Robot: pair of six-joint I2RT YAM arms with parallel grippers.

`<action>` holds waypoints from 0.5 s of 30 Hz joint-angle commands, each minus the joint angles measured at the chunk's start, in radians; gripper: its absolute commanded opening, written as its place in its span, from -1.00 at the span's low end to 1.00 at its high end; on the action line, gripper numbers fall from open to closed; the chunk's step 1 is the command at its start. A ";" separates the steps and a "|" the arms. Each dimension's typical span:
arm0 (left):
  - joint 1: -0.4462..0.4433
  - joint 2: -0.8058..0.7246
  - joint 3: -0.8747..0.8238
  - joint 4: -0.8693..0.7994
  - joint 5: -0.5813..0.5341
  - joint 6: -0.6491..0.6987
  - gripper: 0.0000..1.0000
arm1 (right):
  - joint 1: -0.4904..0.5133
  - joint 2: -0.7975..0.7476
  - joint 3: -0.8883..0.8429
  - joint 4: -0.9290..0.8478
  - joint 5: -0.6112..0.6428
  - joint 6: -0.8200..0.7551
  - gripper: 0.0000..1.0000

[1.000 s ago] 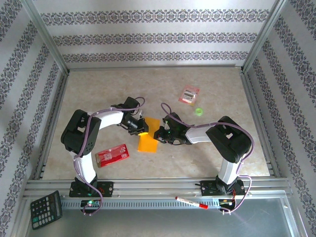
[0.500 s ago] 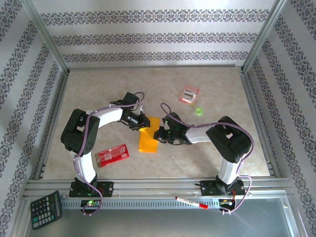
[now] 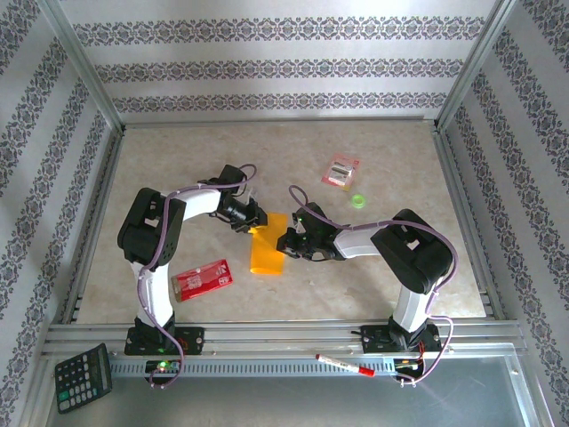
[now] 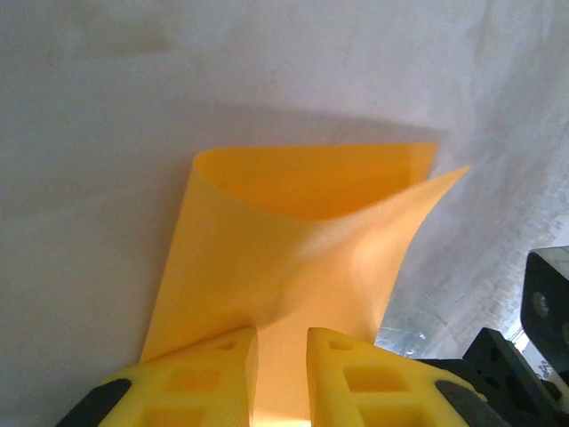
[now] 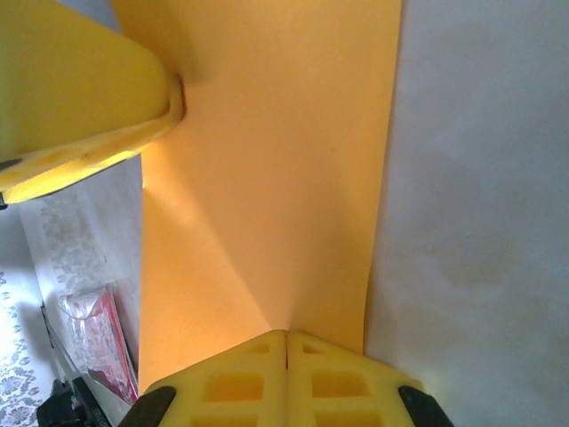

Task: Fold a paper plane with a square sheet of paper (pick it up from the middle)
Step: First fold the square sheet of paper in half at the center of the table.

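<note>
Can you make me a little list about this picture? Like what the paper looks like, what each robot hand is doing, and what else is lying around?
paper: square sheet of paper, orange-yellow, bent over, one end curling up
left fingers: slightly apart, at one end of the paper
right fingers: pressed together on the paper's other end
plane: not made yet
on the table: red packet, pink-and-white packet, small green thing
near edge: calculator, red marker
</note>
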 commanded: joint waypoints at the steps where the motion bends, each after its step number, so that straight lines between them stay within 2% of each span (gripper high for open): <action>1: 0.012 -0.048 0.037 0.044 0.012 -0.004 -0.53 | 0.018 0.122 -0.069 -0.234 0.091 -0.032 -1.00; 7: 0.014 -0.008 0.069 0.045 -0.001 -0.004 -0.53 | 0.017 0.125 -0.066 -0.232 0.091 -0.034 -1.00; 15: 0.044 0.079 0.093 0.000 -0.090 0.030 -0.57 | 0.018 0.119 -0.075 -0.228 0.092 -0.030 -1.00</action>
